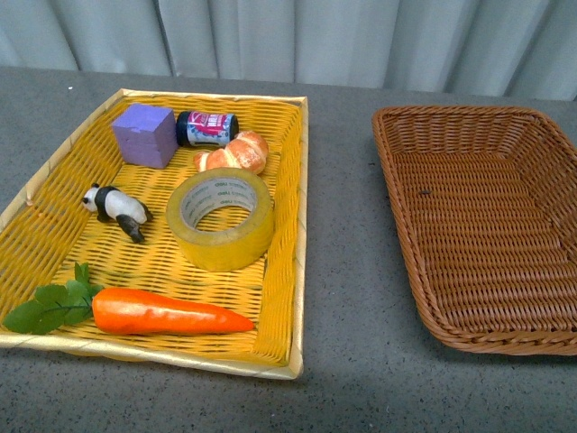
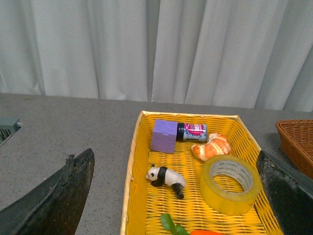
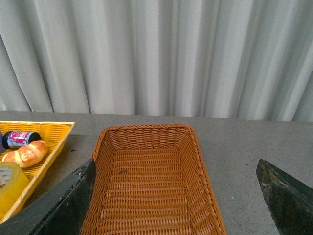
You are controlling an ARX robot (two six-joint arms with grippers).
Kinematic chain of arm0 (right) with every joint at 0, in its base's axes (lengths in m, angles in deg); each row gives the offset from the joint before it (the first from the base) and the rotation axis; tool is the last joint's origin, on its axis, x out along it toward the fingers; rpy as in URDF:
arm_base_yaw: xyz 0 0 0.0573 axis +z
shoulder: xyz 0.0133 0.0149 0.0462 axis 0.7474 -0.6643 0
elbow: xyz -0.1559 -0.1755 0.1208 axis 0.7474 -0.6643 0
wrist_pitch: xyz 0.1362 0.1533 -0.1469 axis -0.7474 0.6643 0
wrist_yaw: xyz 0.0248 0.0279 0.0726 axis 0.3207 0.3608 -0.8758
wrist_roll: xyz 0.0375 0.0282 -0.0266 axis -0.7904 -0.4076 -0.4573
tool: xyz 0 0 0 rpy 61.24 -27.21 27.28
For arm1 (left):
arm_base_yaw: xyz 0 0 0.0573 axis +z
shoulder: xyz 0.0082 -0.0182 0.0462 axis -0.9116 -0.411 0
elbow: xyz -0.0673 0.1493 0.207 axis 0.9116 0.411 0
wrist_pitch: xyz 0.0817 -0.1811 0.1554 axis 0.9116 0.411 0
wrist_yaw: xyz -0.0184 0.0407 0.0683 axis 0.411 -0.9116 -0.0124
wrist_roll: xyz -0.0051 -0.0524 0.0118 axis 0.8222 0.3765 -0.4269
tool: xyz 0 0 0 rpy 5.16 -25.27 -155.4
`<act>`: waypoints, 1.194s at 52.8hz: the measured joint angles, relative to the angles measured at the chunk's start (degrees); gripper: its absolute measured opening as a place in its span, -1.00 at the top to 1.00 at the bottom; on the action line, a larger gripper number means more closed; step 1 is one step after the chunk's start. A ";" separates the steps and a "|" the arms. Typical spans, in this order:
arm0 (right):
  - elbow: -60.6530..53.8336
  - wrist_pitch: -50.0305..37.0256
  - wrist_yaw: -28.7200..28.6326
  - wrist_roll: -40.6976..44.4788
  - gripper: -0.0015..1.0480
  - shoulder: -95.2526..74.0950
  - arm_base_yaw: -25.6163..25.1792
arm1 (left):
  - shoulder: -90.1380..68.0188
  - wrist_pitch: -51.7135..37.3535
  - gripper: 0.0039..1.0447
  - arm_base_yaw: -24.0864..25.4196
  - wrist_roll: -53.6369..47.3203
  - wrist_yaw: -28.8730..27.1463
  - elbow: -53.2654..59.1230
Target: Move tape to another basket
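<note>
The tape, a wide yellowish roll with a white printed core, lies flat in the yellow tray, right of its middle. The brown wicker basket stands to the right with nothing in it. Neither arm shows in the front view. My left gripper is open and raised over the tray's near end, the tape lying by its right finger. My right gripper is open above the brown basket, and the tape's edge shows at the left of that view.
Sharing the yellow tray are a purple cube, a dark jar, a croissant, a toy panda and a plastic carrot. A strip of grey tabletop separates tray and basket. Curtains hang behind.
</note>
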 joint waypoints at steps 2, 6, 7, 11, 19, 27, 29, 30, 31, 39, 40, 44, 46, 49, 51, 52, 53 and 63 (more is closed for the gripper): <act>0.00 0.00 0.00 -0.02 -0.83 0.00 0.00 | 0.00 0.00 -0.88 0.00 0.00 0.00 0.00; 0.00 0.00 0.00 -0.02 -0.83 0.00 0.00 | 0.00 0.00 -0.88 0.00 0.00 0.00 0.00; 0.00 0.00 0.00 -0.02 -0.83 0.00 0.00 | 0.00 0.00 -0.88 -0.02 0.00 0.00 0.00; 0.00 0.00 0.00 -0.02 -0.83 0.00 0.00 | 0.00 0.00 -0.88 0.00 0.00 0.00 0.00; 0.00 0.00 0.00 -0.02 -0.83 0.00 0.00 | 0.00 0.00 -0.88 0.00 0.00 0.00 0.00; 0.00 0.00 0.00 -0.02 -0.83 0.00 0.00 | 0.00 0.00 -0.88 0.00 0.00 0.00 0.00; 0.00 0.00 0.00 -0.02 -0.83 0.00 0.00 | 0.00 0.00 -0.88 0.00 0.00 0.00 0.00; 0.00 0.00 0.00 -0.02 -0.83 0.00 0.00 | 0.00 0.00 -0.88 0.00 0.00 0.00 0.00; 0.00 0.00 0.00 -0.02 -0.83 0.00 0.00 | 0.00 0.00 -0.88 -0.02 0.00 0.00 0.00; 0.00 0.00 0.00 -0.02 -0.83 0.00 0.00 | 0.00 0.00 -0.88 0.00 0.00 0.00 0.00; 0.00 0.00 0.00 -0.02 -0.83 0.00 0.00 | 0.00 0.00 -0.88 0.00 0.00 0.00 0.00; 0.00 0.00 0.00 -0.02 -0.83 0.00 0.00 | 0.00 0.00 -0.88 0.00 0.00 0.00 0.00; 0.00 0.00 0.00 -0.02 -0.83 0.00 0.00 | 0.00 0.00 -0.88 0.00 0.00 0.00 0.00; 0.00 0.00 0.00 -0.02 -0.83 0.00 0.00 | 0.00 0.00 -0.88 0.00 0.00 0.00 0.00; 0.00 0.00 0.00 -0.02 -0.83 0.00 0.00 | 0.00 0.00 -0.88 0.00 0.00 0.00 0.00; 0.00 0.00 0.00 -0.02 -0.83 0.00 0.00 | 0.00 0.00 -0.88 0.00 0.00 0.00 0.00; 0.00 0.00 0.00 -0.02 -0.83 0.00 0.00 | 0.00 0.00 -0.88 0.00 0.00 0.00 0.00; 0.00 0.00 0.00 -0.02 -0.83 0.00 0.00 | 0.00 0.00 -0.88 0.00 0.00 0.00 0.00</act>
